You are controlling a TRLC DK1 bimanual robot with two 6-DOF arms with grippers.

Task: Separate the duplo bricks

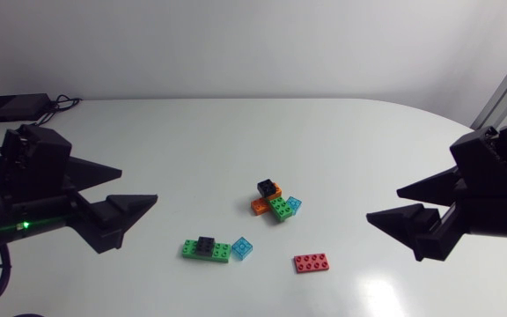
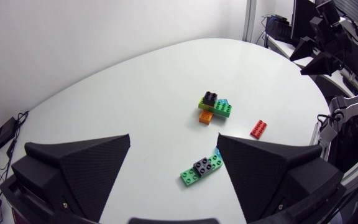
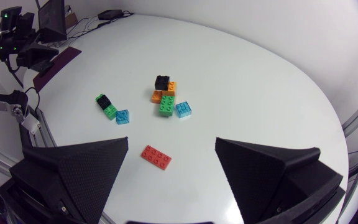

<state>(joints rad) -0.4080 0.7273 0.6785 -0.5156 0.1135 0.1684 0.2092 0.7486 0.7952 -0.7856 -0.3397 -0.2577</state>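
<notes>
Both wide apart, empty: left end effector (image 1: 139, 185) and right end effector (image 1: 383, 204) flank the surface (image 1: 236, 132), likely staged for a two-arm pull. Stacked cluster (image 1: 274, 201) sits mid-surface, unseparated; green-black pair (image 1: 205, 249) just beside blue brick (image 1: 243, 249); red brick (image 1: 312, 262) loose.

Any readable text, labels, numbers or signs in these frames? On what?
None readable in any view.
Red brick, green brick, centre stack: any stud print is too small to read.
Left hand, right hand: plain black, no markings visible.
Table: no print visible.
</notes>
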